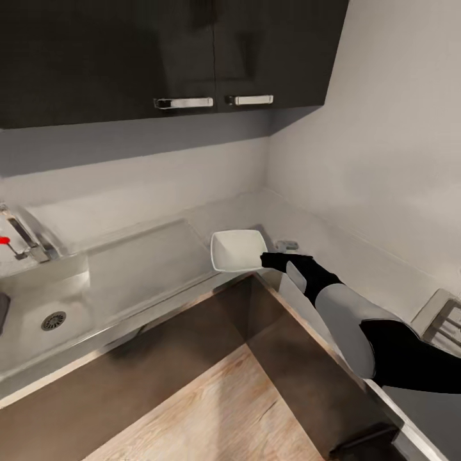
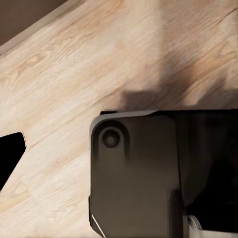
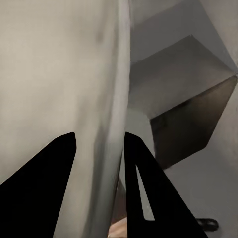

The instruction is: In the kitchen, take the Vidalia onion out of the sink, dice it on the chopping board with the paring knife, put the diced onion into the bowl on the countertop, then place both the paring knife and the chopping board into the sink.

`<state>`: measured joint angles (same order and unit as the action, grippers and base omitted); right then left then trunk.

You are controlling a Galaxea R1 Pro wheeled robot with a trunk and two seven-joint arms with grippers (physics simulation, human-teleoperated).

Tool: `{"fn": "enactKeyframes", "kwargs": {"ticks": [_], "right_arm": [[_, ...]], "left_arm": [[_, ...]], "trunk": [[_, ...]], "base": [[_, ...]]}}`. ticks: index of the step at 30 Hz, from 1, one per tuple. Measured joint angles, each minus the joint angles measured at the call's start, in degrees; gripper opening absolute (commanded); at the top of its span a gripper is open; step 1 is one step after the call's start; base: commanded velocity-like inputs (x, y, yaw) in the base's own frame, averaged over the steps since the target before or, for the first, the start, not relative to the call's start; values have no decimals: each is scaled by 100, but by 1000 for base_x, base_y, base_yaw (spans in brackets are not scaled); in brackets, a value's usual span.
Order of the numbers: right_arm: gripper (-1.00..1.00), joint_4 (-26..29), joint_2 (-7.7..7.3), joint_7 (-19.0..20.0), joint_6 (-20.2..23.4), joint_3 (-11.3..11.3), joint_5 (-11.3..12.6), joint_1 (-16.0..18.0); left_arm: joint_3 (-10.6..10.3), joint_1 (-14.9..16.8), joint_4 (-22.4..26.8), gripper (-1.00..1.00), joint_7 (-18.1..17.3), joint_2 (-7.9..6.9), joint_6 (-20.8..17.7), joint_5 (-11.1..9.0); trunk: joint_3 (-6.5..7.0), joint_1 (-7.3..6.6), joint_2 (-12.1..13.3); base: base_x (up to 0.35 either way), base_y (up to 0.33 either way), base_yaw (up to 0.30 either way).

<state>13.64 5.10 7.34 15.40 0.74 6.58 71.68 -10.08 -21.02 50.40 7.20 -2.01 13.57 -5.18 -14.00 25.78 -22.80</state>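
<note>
The white squarish bowl sits tilted over the countertop at the inner corner, close to its front edge. My right gripper is shut on the bowl's near right rim. In the right wrist view the bowl's wall runs between my two black fingers. The grey steel sink with its round drain lies at the far left. A black fingertip of the left gripper hangs over the wooden floor. Onion, paring knife and chopping board are out of view.
The chrome faucet with a red knob stands behind the basin, the drainboard beside it. A small grey object lies right of the bowl. Dark upper cabinets hang overhead. A metal grate is at far right.
</note>
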Motion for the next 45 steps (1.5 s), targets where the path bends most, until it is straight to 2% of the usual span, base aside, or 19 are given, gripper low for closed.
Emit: {"fn": "enactKeyframes", "kwargs": {"ticks": [31,40,45], "right_arm": [[-100,-2,9,-10,0,1,-1,0],[-100,-2,8,-10,1,2,-9,0],[-100,-2,9,-12,0,2,-10,0]], "left_arm": [[0,0,0,100,0,0,-1,0],[0,-1,1,100,-1,0,0,0],[-1,0,0,100,0,0,0,0]], "trunk": [[278,0,0],[294,0,1],[294,0,1]], "base": [[-305,150,82],[-260,203,25],[-253,213,223]]}}
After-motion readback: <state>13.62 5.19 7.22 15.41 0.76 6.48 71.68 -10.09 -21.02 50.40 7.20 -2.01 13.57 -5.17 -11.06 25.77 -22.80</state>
